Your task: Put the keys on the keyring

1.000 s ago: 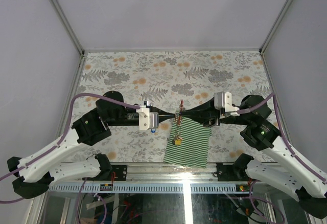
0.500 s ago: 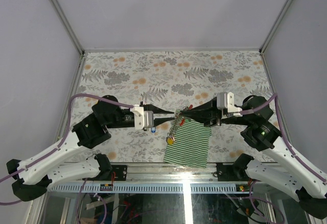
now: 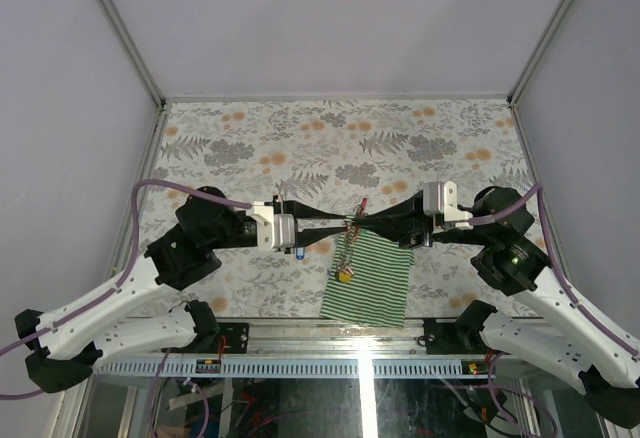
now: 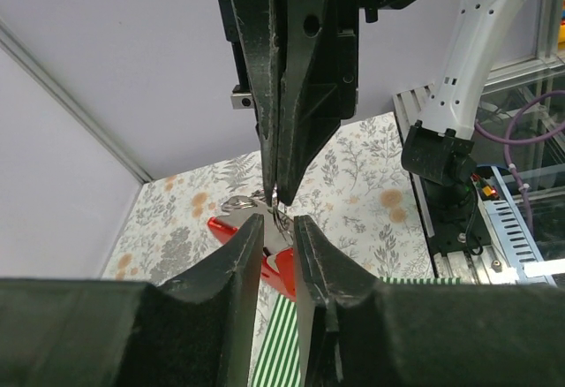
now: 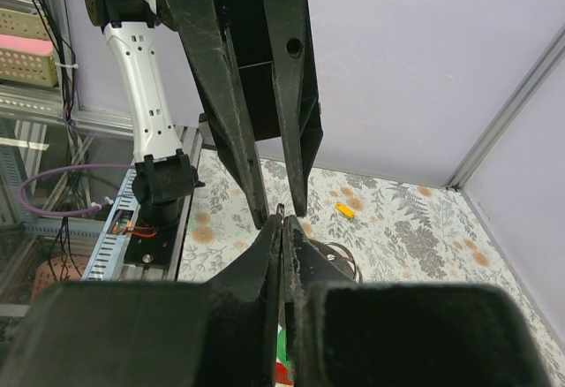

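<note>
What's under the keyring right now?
The striped cloth's far-left corner lies below the keyring; a yellow-tagged key dangles over its left edge. The table beneath the cloth is hidden.

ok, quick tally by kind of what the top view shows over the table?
gripper: 2, left gripper and right gripper
keyring: 1
yellow-tagged key: 1, hanging from the keyring
striped cloth: 1
red key tag: 1, on the keyring
blue tag: 1, on the table
Total: at least 7
</note>
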`<action>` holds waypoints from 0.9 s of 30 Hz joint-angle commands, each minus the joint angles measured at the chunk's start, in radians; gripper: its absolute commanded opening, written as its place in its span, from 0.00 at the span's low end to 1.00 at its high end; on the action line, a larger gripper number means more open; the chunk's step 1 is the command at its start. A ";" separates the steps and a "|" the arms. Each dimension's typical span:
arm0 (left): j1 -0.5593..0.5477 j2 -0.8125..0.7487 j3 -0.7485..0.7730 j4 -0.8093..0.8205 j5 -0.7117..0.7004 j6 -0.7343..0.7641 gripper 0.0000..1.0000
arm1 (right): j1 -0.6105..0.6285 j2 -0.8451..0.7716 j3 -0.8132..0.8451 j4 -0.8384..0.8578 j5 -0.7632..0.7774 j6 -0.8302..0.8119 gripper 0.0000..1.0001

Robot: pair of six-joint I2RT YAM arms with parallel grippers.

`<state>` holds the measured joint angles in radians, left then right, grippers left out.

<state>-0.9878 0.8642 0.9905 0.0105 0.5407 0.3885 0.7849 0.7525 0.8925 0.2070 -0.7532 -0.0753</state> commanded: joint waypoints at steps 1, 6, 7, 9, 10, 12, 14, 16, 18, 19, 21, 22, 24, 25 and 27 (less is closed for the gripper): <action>-0.005 0.019 0.003 0.069 0.048 -0.020 0.21 | 0.006 -0.022 0.039 0.063 -0.011 -0.015 0.00; -0.005 0.026 -0.003 0.059 0.041 -0.014 0.21 | 0.007 -0.022 0.039 0.062 -0.012 -0.018 0.00; -0.005 0.026 -0.003 0.058 0.040 -0.013 0.19 | 0.007 -0.022 0.040 0.061 -0.012 -0.018 0.00; -0.005 0.029 -0.001 0.057 0.039 -0.011 0.14 | 0.007 -0.024 0.037 0.060 -0.014 -0.017 0.00; -0.005 0.031 0.001 0.056 0.039 -0.010 0.11 | 0.007 -0.024 0.036 0.059 -0.014 -0.018 0.00; -0.005 0.034 0.010 0.048 0.036 -0.007 0.04 | 0.007 -0.026 0.034 0.054 -0.014 -0.020 0.00; -0.005 0.036 0.022 0.026 0.030 0.004 0.00 | 0.007 -0.027 0.034 0.043 -0.014 -0.026 0.00; -0.005 0.042 0.049 -0.026 0.025 0.031 0.00 | 0.007 -0.031 0.034 0.029 -0.013 -0.035 0.00; -0.005 0.051 0.089 -0.111 0.016 0.080 0.00 | 0.007 -0.038 0.034 0.006 -0.006 -0.051 0.08; -0.005 0.059 0.110 -0.159 0.011 0.110 0.00 | 0.007 -0.044 0.035 -0.009 0.001 -0.061 0.12; -0.005 0.076 0.160 -0.293 0.003 0.184 0.00 | 0.007 -0.053 0.034 -0.038 0.018 -0.084 0.21; -0.005 0.086 0.188 -0.353 0.002 0.230 0.00 | 0.007 -0.057 0.033 -0.051 0.027 -0.095 0.24; -0.006 0.116 0.259 -0.461 -0.014 0.310 0.00 | 0.006 -0.060 0.031 -0.071 0.042 -0.116 0.28; -0.005 0.132 0.285 -0.504 -0.028 0.342 0.00 | 0.007 -0.059 0.028 -0.079 0.047 -0.124 0.30; -0.005 0.161 0.330 -0.574 -0.064 0.400 0.00 | 0.007 -0.056 0.019 -0.086 0.056 -0.137 0.32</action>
<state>-0.9878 0.9897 1.2098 -0.3725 0.5426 0.6064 0.7849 0.7055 0.8928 0.1287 -0.7387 -0.1631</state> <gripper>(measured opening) 0.020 0.305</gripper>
